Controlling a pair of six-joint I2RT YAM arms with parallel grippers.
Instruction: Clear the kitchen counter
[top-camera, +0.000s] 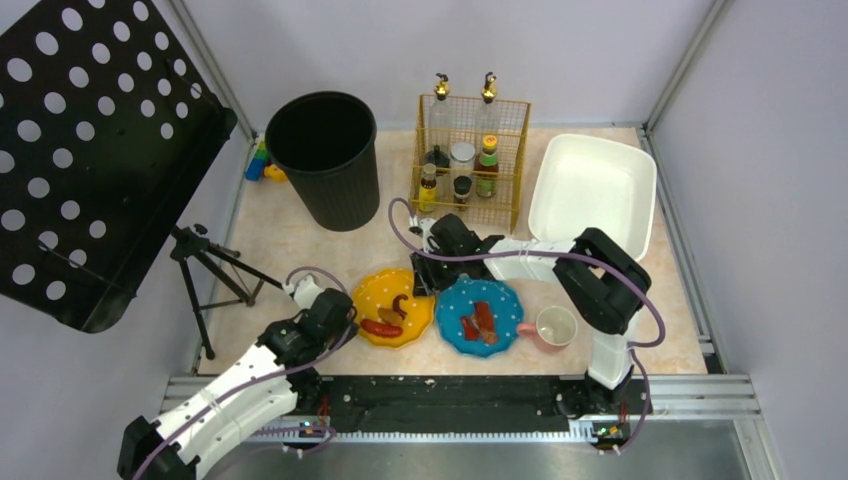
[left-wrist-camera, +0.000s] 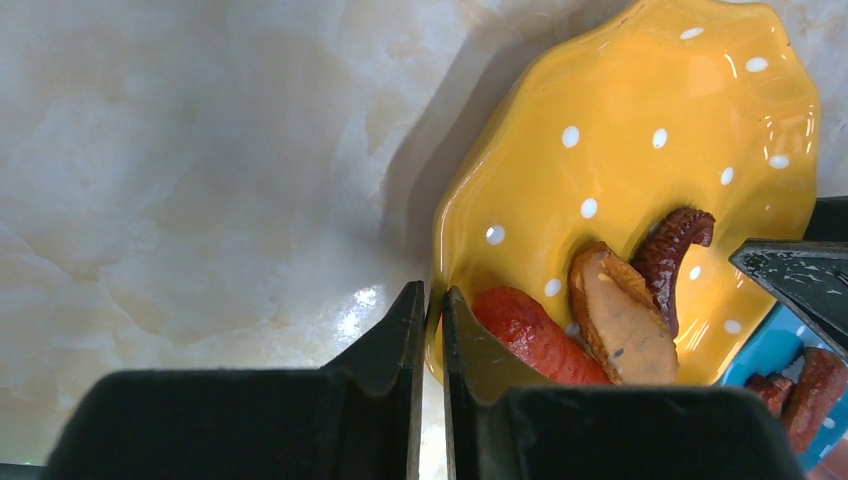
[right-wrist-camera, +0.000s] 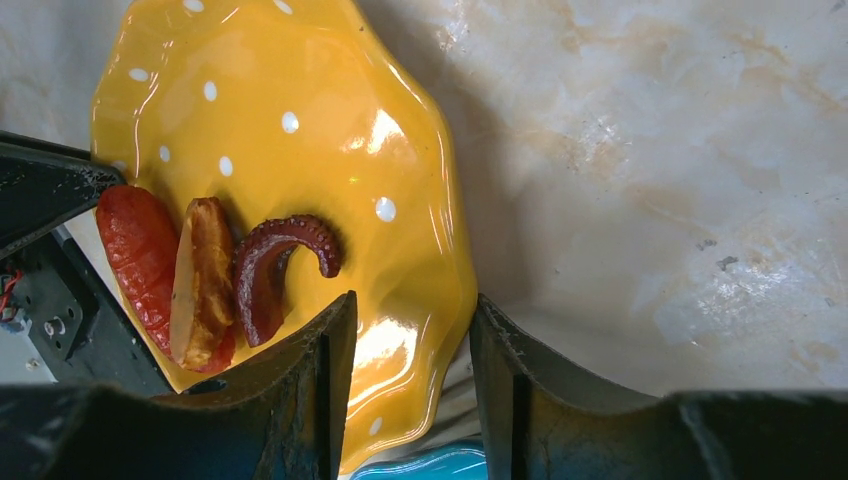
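Centrally, the pale beige marbled kitchen counter (top-camera: 300, 235) fills the metal-railed frame, with a yellow, white-dotted, scalloped ceramic plate (top-camera: 388, 290) of food scraps near its front edge. The left gripper (left-wrist-camera: 432, 305) is pinched tight on the plate's rim. The right gripper (right-wrist-camera: 412, 310) straddles the opposite rim, jaws parted. The plate is best lifted level and slowly, so the scraps do not slide.

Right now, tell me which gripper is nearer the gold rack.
Right. The right gripper is in front of the gold rack, at the far-right rim of the yellow plate; the left gripper is farther off, jaws shut on the plate's left rim.
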